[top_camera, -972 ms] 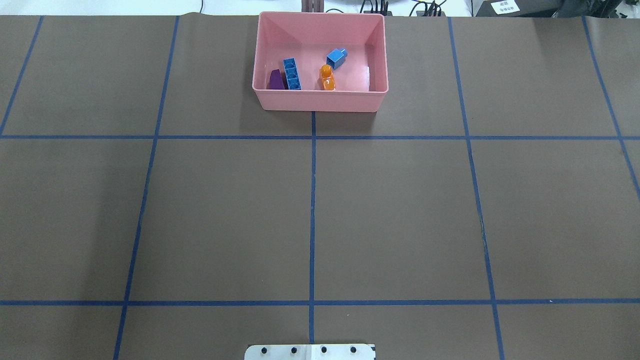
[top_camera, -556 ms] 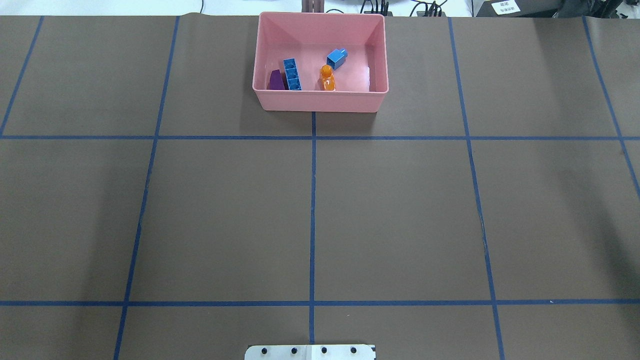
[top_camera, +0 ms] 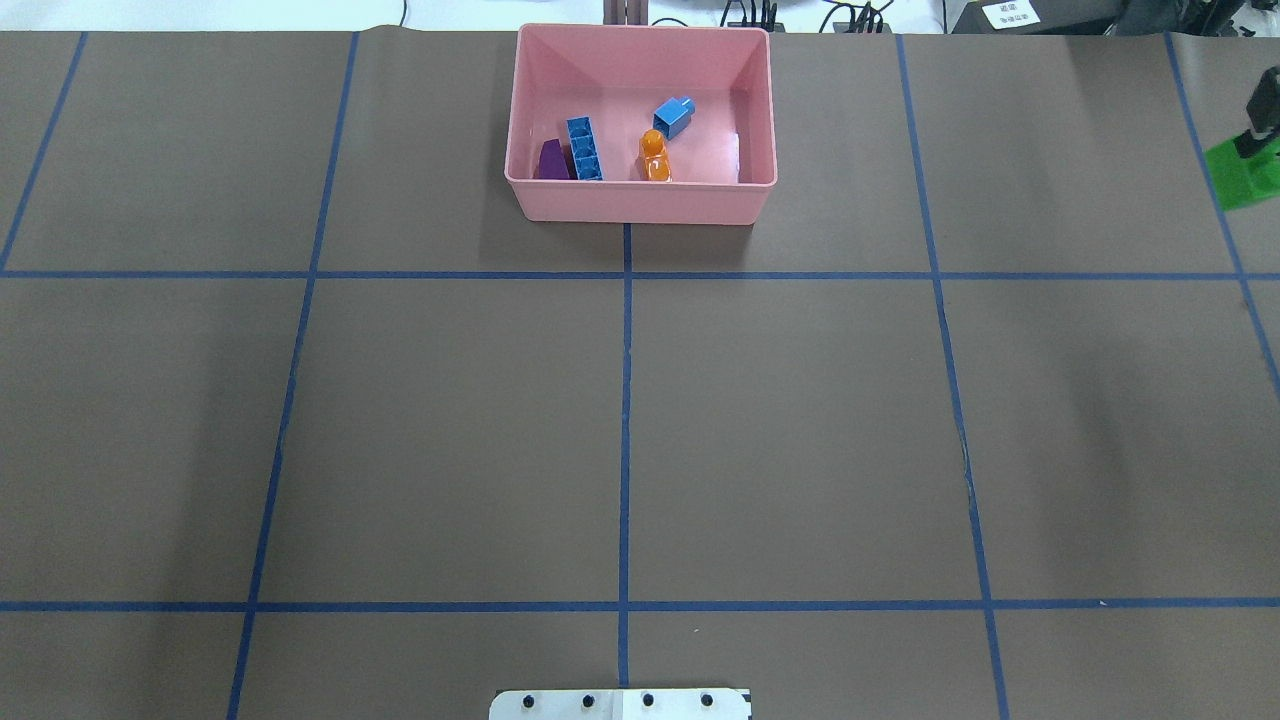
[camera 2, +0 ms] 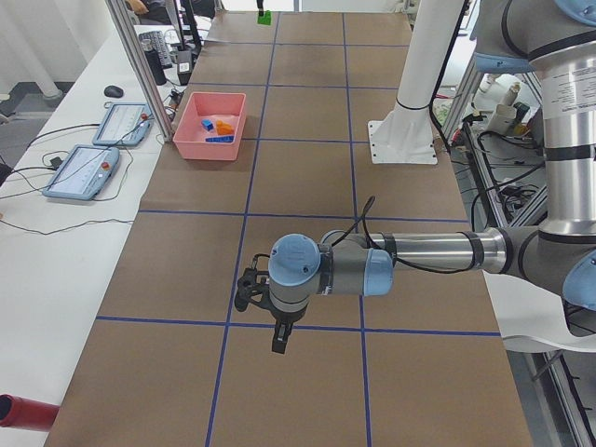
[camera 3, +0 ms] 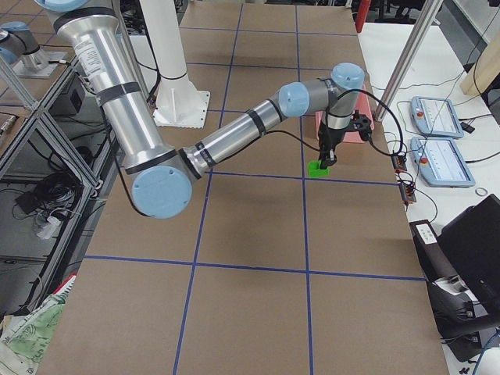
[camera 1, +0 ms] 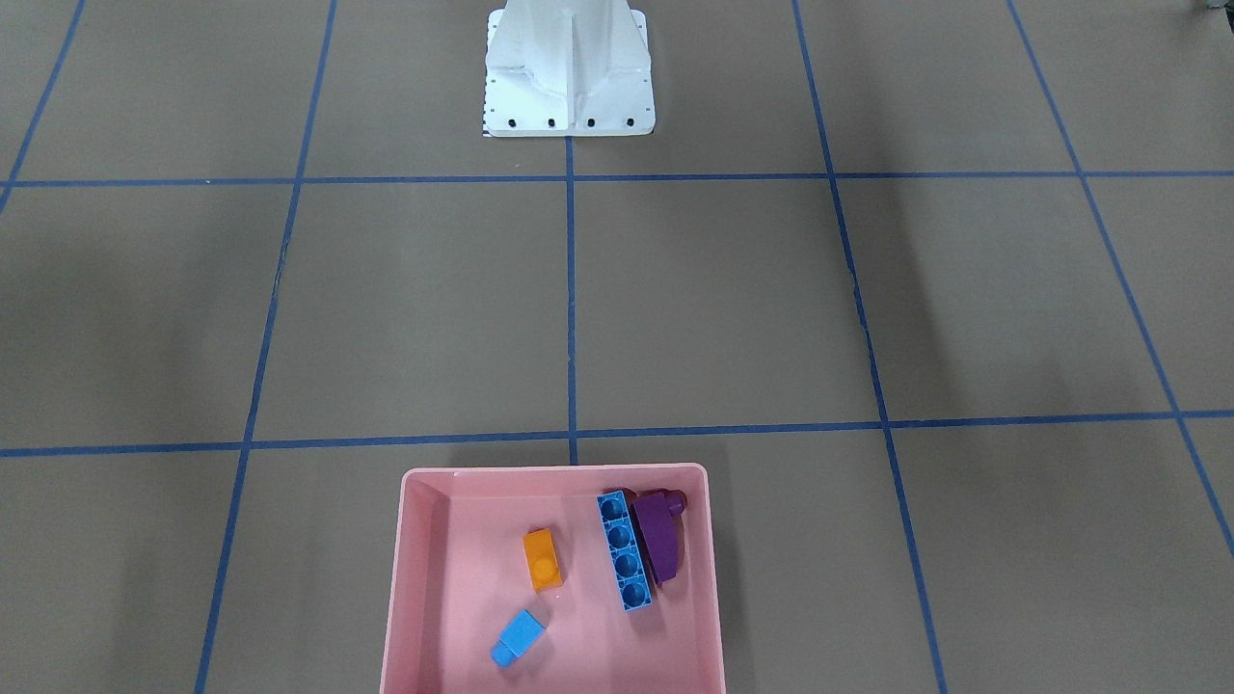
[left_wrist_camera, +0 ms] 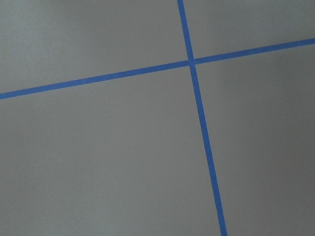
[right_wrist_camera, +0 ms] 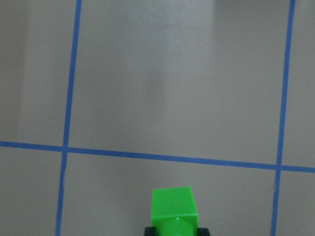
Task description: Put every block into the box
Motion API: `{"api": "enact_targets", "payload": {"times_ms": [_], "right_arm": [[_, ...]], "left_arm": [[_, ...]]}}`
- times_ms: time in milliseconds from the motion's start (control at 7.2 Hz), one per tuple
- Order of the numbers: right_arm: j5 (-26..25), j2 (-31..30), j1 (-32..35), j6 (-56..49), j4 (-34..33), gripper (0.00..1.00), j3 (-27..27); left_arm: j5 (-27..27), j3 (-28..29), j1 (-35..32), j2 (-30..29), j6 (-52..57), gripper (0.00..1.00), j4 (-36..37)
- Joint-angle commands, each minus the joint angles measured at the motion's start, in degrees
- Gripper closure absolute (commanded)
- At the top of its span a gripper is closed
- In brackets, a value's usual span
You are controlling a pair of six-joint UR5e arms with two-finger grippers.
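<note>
right end effector (right_wrist_camera: 175, 231) clamped on green block (right_wrist_camera: 173, 204); left end effector (camera 2: 278, 343) — state unclear

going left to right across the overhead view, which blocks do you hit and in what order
purple sloped block → long light-blue block → orange block → small light-blue block, all four inside the pink box → then at the far right edge, green block, held in the right gripper

Robotics lab: tape-gridded table (top_camera: 800, 430), teach pendants (camera 2: 82, 172), cabled side bench (camera 2: 47, 270).
</note>
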Motion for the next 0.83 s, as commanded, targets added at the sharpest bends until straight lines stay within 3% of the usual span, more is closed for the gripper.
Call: {"api": "enact_targets", "payload": {"times_ms": [0,278,556,694], "right_arm": [[-0.55,15.62,-6.32,10.86,0.06,1.00,-12.09],[-2.65,23.75,-12.29,21.92,8.44,1.00,-23.44],[-4.42,28.68,-15.91,33.36,25.04,1.00,-37.13],[-5.12,31.66,-16.71,34.19,26.67,1.00,-40.94]], "left_arm": [[0.00,-0.03,0.01,0.00,0.09,0.00,-0.01],[0.00,-0.03,0.01,0.00,0.26,0.00,-0.01],[0.00,0.14,0.01,0.08,0.35,0.00,-0.01],[0.00,0.32,0.01,0.00,0.35,0.00,-0.01]]}}
